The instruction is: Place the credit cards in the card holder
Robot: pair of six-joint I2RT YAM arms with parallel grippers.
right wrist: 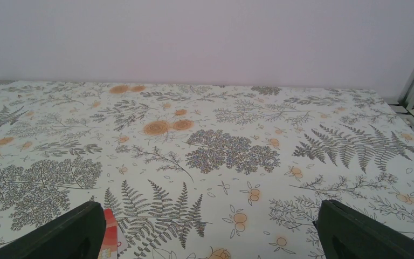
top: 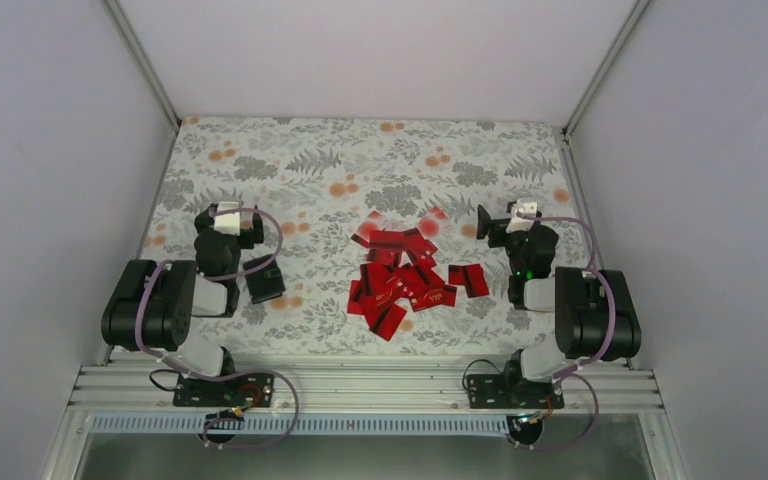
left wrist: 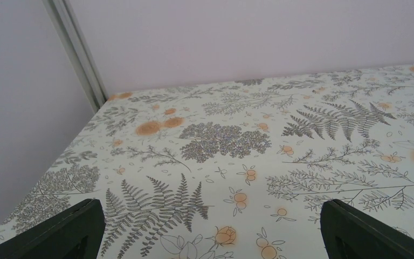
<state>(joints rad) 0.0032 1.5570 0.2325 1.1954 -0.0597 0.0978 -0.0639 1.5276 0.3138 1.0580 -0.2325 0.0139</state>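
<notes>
Left pincer (left wrist: 207, 232), jaws apart, hovers just left of the holder (top: 264, 279); cards (top: 402, 277) lie heaped well to the holder's right. Farther right, the right pincer (right wrist: 210, 232), likewise spread, faces the back wall, to the right of flat overlapping cards that could slip or lift in pairs.

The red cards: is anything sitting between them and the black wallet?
No, nothing visible. Only bare flowery tablecloth lies between the pile of credit cards and the card holder, which sits off to their left.
</notes>
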